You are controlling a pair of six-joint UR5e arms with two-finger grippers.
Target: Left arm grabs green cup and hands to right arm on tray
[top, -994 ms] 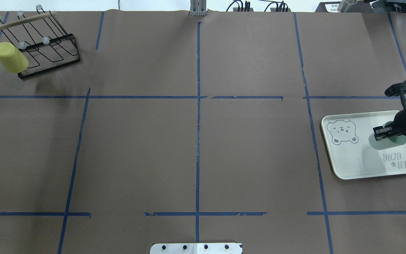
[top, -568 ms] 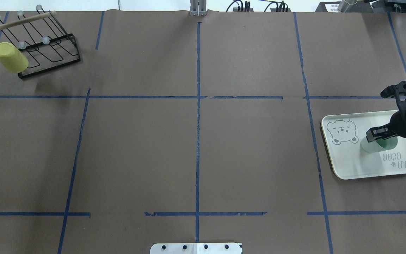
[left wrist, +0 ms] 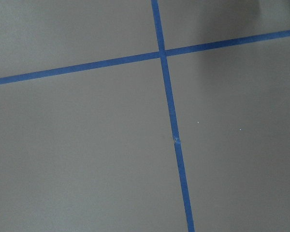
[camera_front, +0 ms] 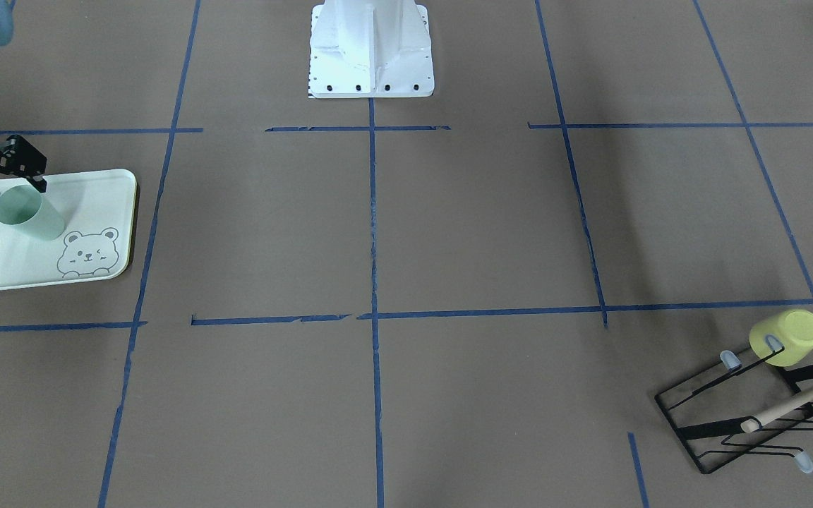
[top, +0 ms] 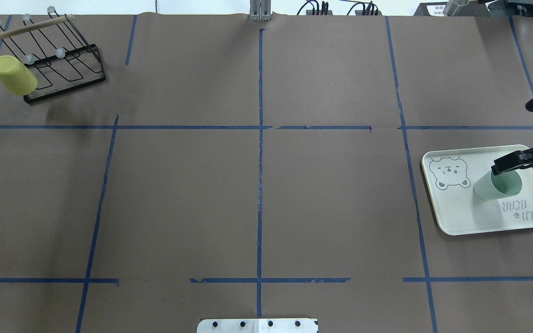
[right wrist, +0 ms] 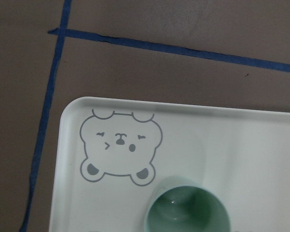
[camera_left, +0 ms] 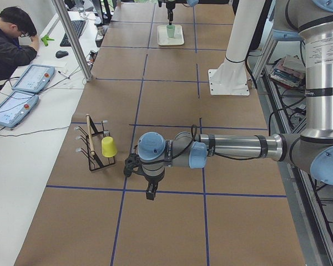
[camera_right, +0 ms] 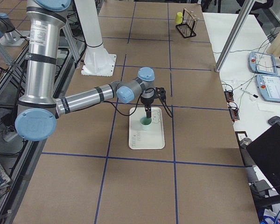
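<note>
Beneath right pincer (camera_front: pixel 4 188), green cup (camera_front: pixel 25 212).

Soft, even light falls from above on my worktop (top: pixel 331 208), so everything looks bright and clear. The green cup (top: pixel 498 186) throws a faint grey shadow on the tray (top: pixel 451 208), and my left wrist picture is a little fuzzy, dark in its top right corner.
</note>
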